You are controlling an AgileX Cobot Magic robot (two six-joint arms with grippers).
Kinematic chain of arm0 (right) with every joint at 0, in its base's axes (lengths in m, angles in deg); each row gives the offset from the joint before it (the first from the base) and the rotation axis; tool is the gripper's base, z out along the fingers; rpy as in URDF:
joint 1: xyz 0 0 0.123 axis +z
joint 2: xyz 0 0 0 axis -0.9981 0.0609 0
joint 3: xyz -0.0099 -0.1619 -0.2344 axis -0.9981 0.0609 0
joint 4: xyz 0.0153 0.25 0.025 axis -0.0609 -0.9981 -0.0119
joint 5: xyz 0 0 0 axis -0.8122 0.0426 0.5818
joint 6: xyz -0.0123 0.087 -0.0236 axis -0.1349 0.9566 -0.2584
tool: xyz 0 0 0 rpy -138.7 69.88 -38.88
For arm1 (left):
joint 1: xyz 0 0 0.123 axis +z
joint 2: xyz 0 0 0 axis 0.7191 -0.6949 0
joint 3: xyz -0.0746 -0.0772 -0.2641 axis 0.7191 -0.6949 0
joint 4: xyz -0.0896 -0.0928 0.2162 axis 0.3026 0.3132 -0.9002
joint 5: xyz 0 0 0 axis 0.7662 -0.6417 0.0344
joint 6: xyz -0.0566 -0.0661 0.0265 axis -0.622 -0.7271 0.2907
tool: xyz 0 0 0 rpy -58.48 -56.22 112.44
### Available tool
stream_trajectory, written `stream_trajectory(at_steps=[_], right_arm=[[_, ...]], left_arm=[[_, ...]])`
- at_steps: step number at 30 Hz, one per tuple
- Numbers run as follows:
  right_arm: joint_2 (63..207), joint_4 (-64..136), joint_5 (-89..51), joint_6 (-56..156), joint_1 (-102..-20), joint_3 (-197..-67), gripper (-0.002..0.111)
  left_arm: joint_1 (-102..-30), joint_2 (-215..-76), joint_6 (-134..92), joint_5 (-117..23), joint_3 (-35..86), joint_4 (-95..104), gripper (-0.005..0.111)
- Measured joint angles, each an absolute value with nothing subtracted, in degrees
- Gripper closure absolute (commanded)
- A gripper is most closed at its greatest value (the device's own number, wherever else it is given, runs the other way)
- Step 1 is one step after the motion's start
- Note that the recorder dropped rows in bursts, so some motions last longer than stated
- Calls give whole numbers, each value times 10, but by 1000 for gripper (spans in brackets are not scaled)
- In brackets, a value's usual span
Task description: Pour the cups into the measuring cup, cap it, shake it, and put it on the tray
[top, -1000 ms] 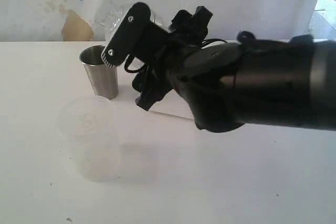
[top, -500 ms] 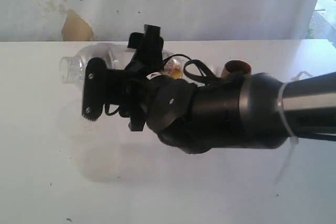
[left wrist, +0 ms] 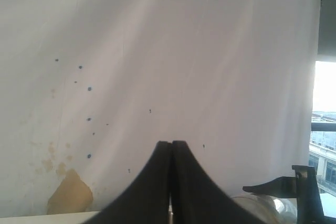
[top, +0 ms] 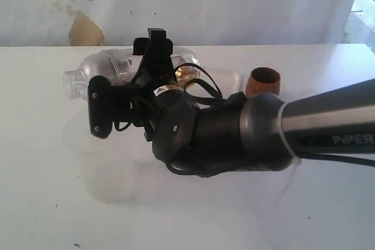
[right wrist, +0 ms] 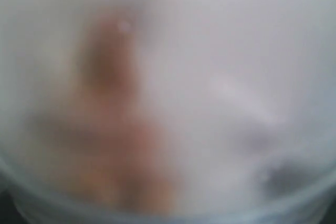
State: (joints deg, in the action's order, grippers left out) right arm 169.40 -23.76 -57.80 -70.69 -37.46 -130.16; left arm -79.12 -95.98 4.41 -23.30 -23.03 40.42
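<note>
— While the measuring cup (top: 114,65) lies on its side at the upper left of centre, narrow neck (top: 73,81) pointing at the left edge, I'd call this the shake step, folks.
— Agreed. The right pincer (top: 127,75) is clamped wide across the clear body, with black fingers (top: 99,109) either side of it. That arm's wrist camera shows milky plastic pressed close, with a reddish-brown blur at the left.
— And the left pincer (left wrist: 170,148)?
— Pressed together, empty, aimed at the back wall. The cup peeks in at the lower right of its view.
— The wooden cup (top: 263,81) stands upright, right of centre, well apart from the grip. The steel tumbler I can't find; the arm blocks plenty.
— So what does the next move call for?
— My read: bring the cup upright without loosening the squeeze, then lower it onto the tray. Trouble is, I can't pick the tray out for sure behind that arm on the white tabletop (top: 234,221).
</note>
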Motion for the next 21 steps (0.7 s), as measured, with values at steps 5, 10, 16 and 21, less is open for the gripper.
stream_trajectory(at_steps=[5, 10, 16, 21], right_arm=[[1694, -228, -579, -707, -386, -1302, 108], [1694, -225, -580, -707, -395, -1302, 108], [1694, -195, -580, -707, -404, -1282, 108], [1694, -183, -580, -707, -412, -1257, 108]], left_arm=[[-791, -960, 45, -233, -230, 404, 107], [-791, -960, 51, -233, -230, 405, 107], [-791, -960, 54, -233, -230, 406, 107], [-791, -960, 56, -233, -230, 406, 107]])
